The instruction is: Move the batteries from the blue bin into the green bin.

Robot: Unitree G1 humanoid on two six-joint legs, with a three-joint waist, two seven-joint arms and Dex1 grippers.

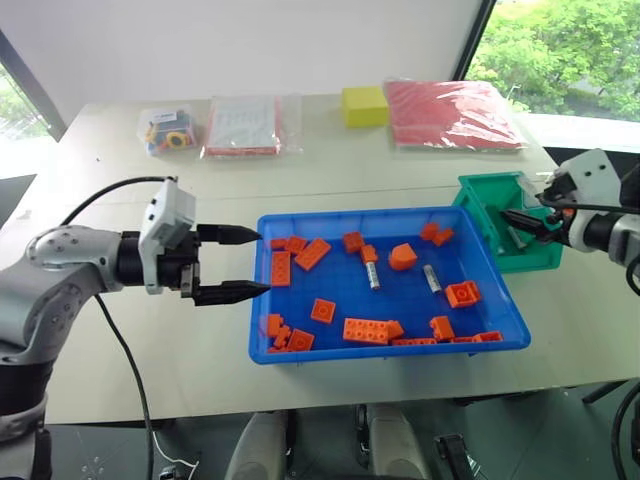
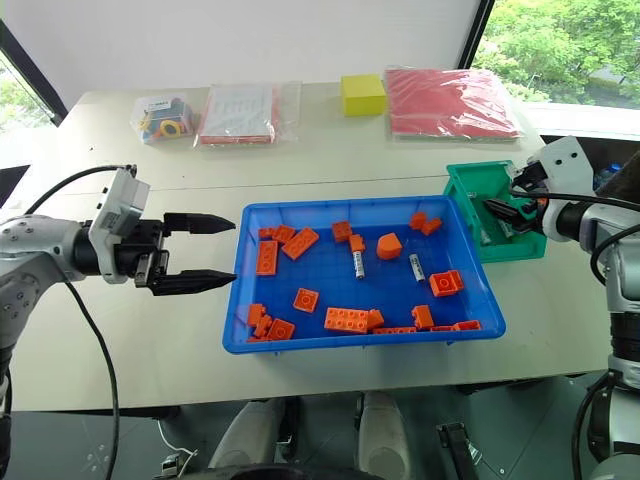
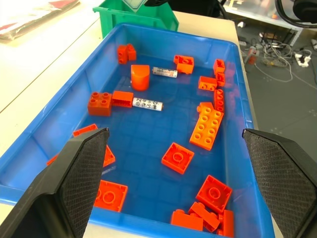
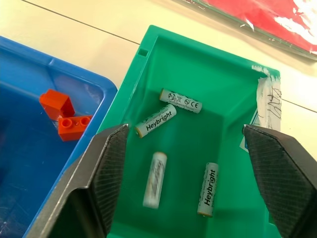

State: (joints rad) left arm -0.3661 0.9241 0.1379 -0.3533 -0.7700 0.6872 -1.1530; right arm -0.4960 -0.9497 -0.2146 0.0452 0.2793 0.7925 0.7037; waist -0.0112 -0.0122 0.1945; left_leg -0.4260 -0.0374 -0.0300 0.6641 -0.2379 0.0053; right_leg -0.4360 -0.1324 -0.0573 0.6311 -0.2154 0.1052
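You have two batteries (image 1: 372,276) left in the blue bin (image 1: 300,352), lying near its middle among roughly twenty orange bricks (image 1: 365,330); one brick touches the nearer battery's end. Four batteries (image 4: 207,189) lie in the green bin (image 4: 198,64), which touches the blue bin's far right corner; two read "Heybright", and one is blurred. Your right gripper (image 4: 185,163) hangs over the green bin, fingers spread, empty. Your left gripper (image 1: 235,264) sits at the blue bin's left rim, spread wide, holding nothing. Beyond lie a yellow block (image 1: 364,105), a red packet (image 1: 450,112) and two clear bags (image 1: 240,126).
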